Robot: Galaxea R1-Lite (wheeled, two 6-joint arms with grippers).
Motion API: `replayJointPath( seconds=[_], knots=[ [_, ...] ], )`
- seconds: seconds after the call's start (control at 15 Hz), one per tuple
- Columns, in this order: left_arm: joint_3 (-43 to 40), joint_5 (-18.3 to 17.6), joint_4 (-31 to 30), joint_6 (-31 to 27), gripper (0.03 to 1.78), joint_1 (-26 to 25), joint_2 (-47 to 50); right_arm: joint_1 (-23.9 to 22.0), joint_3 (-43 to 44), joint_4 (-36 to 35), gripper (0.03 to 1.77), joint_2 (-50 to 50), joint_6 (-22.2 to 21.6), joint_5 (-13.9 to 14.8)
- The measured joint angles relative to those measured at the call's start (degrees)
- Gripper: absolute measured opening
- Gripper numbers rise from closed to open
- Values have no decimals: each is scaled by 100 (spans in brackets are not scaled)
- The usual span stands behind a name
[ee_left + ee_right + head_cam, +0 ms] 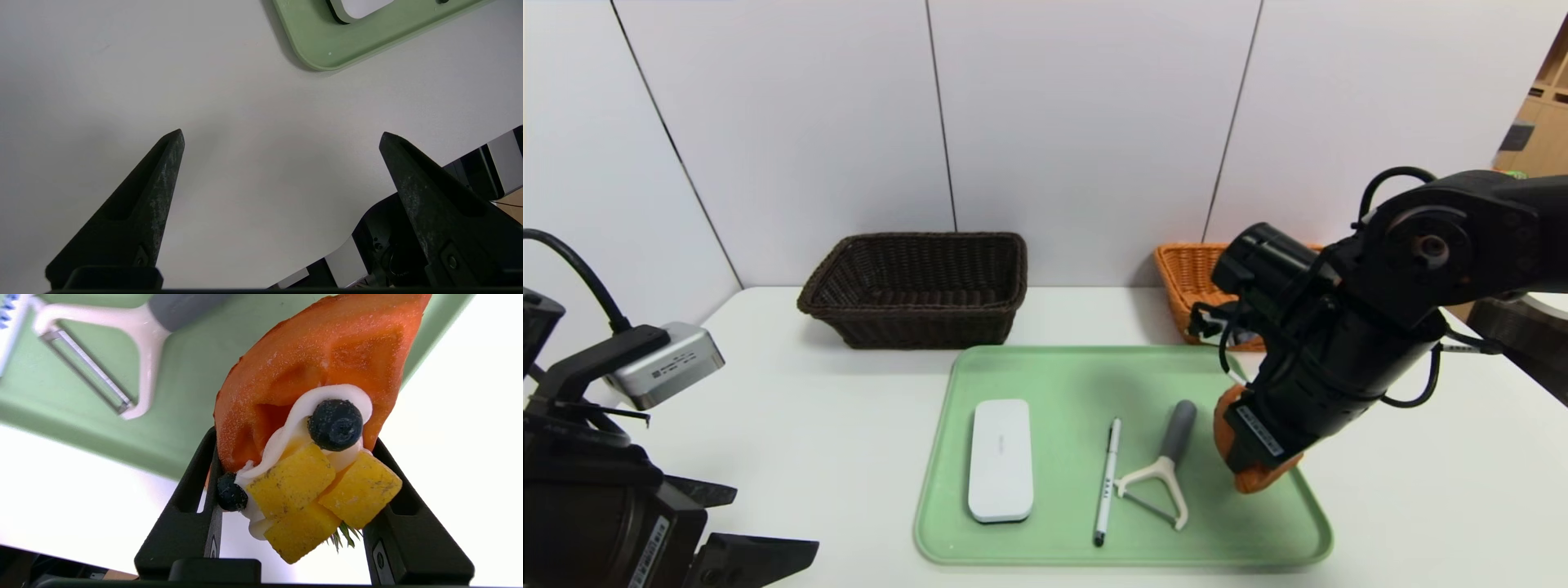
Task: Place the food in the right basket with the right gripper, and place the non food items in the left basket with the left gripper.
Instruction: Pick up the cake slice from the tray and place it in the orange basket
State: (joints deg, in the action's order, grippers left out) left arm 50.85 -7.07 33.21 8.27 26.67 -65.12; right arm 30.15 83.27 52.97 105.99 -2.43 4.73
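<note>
Closest to me, my left end effector (282, 136) hangs parked over bare counter (809, 425) at the near left corner, its fingers spread wide with nothing between them. Just beyond it sits the pale green tray (1045, 543), and on it, from left to right, lie the flat white case (1001, 460), the slim white pen (1107, 480) and the grey-handled peeler (1164, 465), the peeler's head touching the pen. Over the tray's right side my right end effector (292, 449) points steeply down, its fingers closed on the tart wedge (314, 428); the wrist view shows the orange crust, yellow fruit cubes, cream and dark berries pinched between them, lifted clear of the tray. At the back by the wall stand the dark brown basket (915, 290) on the left and the orange-tan basket (1188, 282), partly hidden behind my right arm.
</note>
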Motion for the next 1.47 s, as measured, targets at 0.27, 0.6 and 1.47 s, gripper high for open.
replayJointPath(
  seconds=[0.27,0.6,1.47],
  knots=[
    [2,-1,0,0,169,6,0,39,117,-27,89,-397,161,249],
    [9,0,-7,-6,169,2,0,-5,790,-40,88,-642,518,486],
    [-72,2,2,9,169,-5,13,-1574,2877,-1163,88,313,1794,461]
  ],
)
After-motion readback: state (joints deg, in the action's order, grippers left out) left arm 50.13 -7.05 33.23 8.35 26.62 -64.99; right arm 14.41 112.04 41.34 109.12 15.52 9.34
